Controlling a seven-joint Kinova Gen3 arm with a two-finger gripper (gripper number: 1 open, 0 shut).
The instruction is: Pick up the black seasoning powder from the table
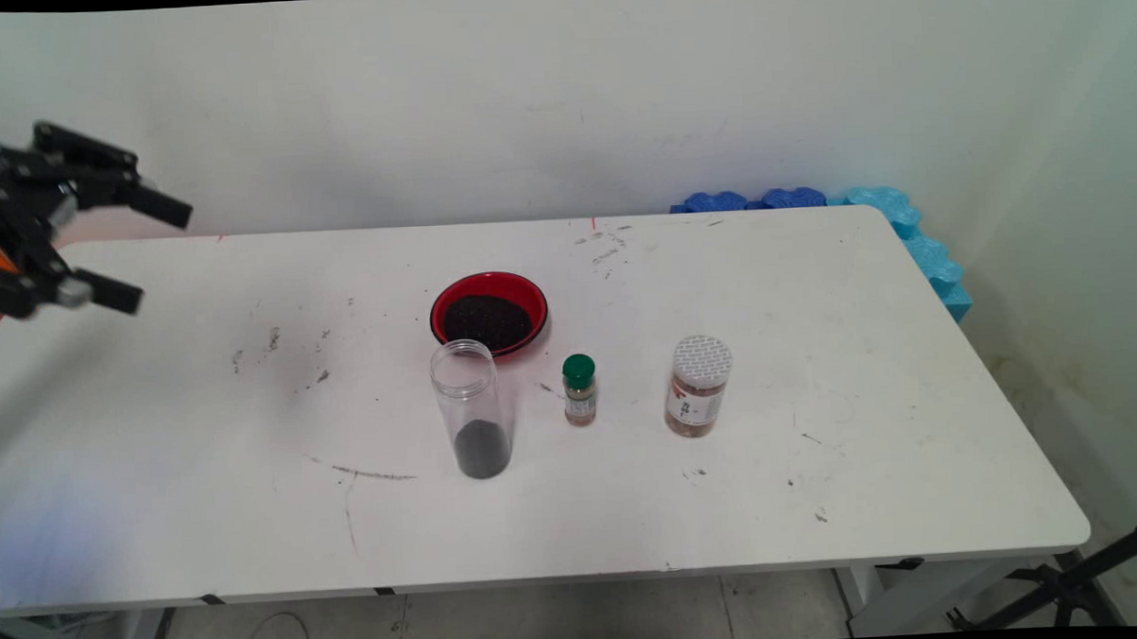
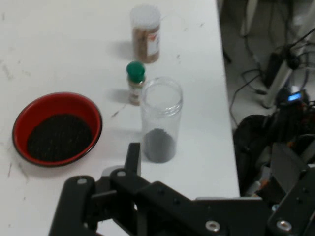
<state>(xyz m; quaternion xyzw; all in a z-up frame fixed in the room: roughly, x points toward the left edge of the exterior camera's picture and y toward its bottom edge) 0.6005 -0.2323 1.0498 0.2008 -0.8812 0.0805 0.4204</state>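
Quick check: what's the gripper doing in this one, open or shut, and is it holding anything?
Gripper: open, holding nothing, raised above the table's left end, apart from the clear jar.

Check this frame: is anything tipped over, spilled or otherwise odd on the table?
Nothing stands out. The clear jar, green-capped bottle and white-lidded spice jar stand upright; the dark grains sit inside the red bowl.
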